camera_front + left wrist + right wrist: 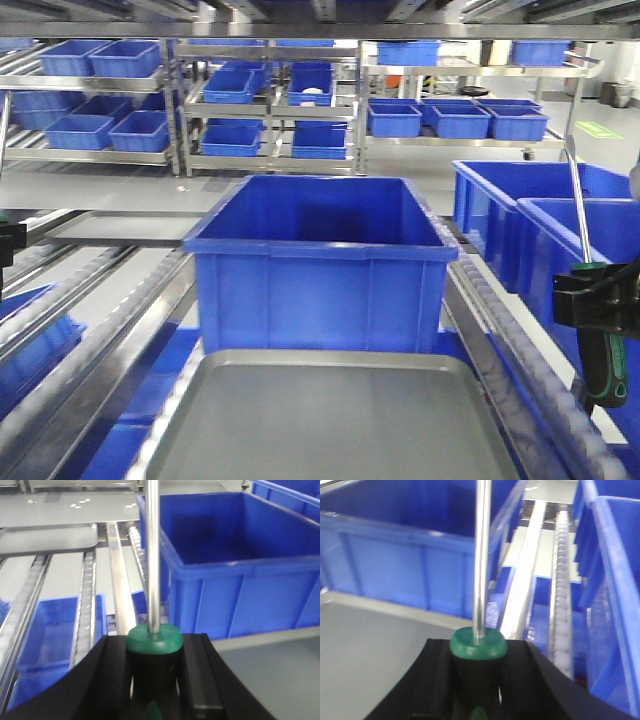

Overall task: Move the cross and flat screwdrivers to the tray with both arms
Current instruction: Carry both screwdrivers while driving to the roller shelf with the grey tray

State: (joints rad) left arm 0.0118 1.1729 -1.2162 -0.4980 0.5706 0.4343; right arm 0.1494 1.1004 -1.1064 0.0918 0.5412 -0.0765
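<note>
My left gripper (154, 652) is shut on a screwdriver (153, 560) with a black handle, a green collar and a steel shaft pointing away. It hangs left of the grey tray (280, 672). My right gripper (478, 655) is shut on a like screwdriver (481, 555), just right of the tray (365, 650). In the front view the right gripper (600, 295) holds its screwdriver (578, 205) upright beside the tray's (330, 425) right edge. Only a black bit of the left gripper (8, 240) shows at the left edge. I cannot tell which tip is cross or flat.
A large blue bin (320, 270) stands right behind the tray. More blue bins (540, 215) sit at the right. Roller rails (90, 310) run along both sides, with blue bins below. A second grey tray (45, 537) lies far back on the left. Shelves of bins fill the background.
</note>
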